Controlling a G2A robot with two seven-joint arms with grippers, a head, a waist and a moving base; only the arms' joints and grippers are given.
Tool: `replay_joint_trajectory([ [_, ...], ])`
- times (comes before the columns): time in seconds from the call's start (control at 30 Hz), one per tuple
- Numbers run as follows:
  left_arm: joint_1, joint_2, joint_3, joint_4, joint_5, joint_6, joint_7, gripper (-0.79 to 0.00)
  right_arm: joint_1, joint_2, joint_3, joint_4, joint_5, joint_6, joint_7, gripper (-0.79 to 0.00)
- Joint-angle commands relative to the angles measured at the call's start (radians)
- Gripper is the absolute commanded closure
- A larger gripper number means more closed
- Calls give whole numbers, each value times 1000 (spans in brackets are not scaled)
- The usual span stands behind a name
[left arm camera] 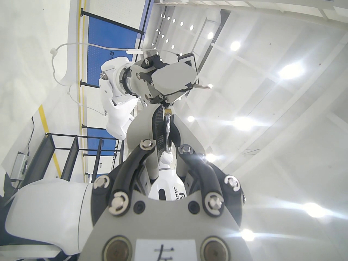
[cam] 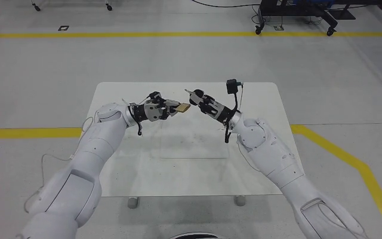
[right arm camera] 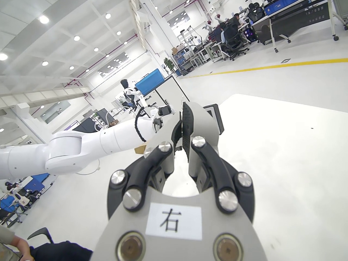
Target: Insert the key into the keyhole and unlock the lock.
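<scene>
1. The right gripper [cam: 196,96] is pressed together on the key [left arm camera: 204,86]; its blade sticks out free.
2. The left gripper [cam: 175,109] is clamped on the lock [cam: 183,108], which is held just beside the key, above the counter [cam: 250,167].
3. The key seems light, thin, stiff and smooth. It may twist between the pads, so grip its flat head firmly.
4. The lock seems rigid metal and rather heavy. Hold its flat sides and leave the keyhole face free.

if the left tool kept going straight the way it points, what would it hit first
Most likely the right tool, which sits right ahead of the left tool and the lock it holds. The lock would touch first; the key juts off to the side. Depth is unclear.
</scene>
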Motion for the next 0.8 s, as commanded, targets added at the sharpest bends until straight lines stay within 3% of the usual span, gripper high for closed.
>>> replay_joint_trajectory([
  [0.0,-1,-2,-2,4,5,-1,-1,0,3,-2,-6,2,16,-8,18,0],
  [0.53,-5,-15,-35,31,14,-4,32,0,6,-6,-2,2,119,-70,127,0],
  [0.77,-5,-18,-51,36,17,-2,41,0,1,-5,15,1,110,-95,118,0],
])
